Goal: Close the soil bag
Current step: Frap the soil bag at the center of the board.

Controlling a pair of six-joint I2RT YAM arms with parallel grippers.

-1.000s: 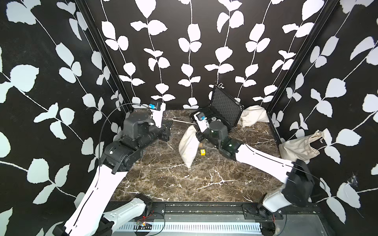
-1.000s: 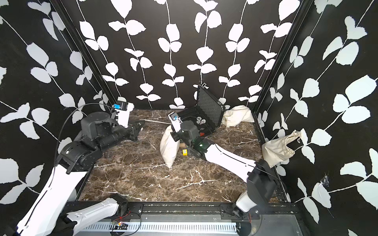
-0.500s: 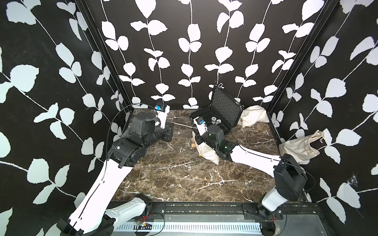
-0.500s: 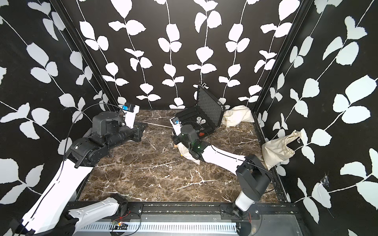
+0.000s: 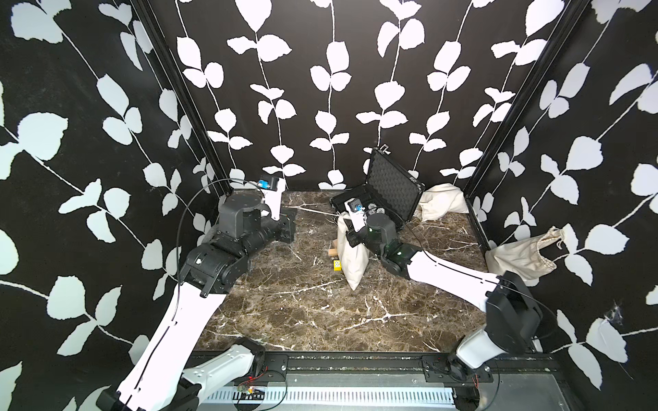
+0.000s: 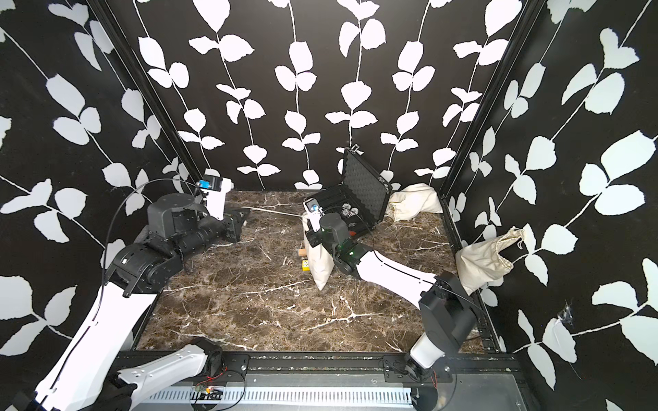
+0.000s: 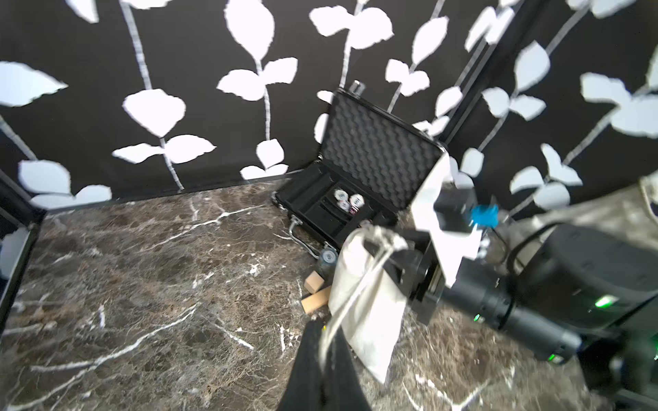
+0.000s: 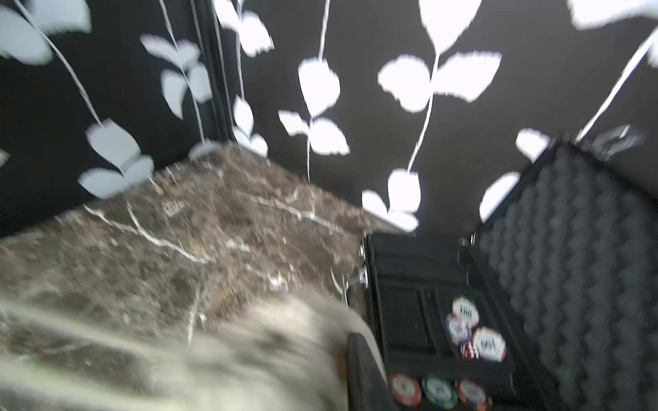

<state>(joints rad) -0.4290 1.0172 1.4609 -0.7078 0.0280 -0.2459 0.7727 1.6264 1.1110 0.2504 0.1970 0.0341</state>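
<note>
The soil bag (image 5: 351, 257) is a cream cloth sack standing upright mid-table in both top views, its lower corner on the marble. My right gripper (image 5: 350, 235) holds the bag's upper part, just under the gathered mouth. The right wrist view shows blurred bag cloth (image 8: 249, 356) pressed against one dark finger (image 8: 363, 370). The drawstring (image 6: 274, 212) runs taut from the bag's mouth to my left gripper (image 6: 243, 217) at the back left. In the left wrist view my left gripper (image 7: 322, 329) is shut on that string, with the bag (image 7: 363, 302) beyond it.
An open black case (image 5: 391, 188) with poker chips (image 8: 473, 331) stands behind the bag. Wooden blocks (image 7: 315, 300) and a small yellow cube (image 5: 336, 264) lie at the bag's left. Another cream sack (image 5: 443, 203) lies in the back right corner; one more (image 5: 520, 252) hangs at the right wall.
Half a second ago the right arm had the bag higher, its lower end swung to the right; now the bag is lower and nearly straight. The left gripper still holds the string, now taut.
</note>
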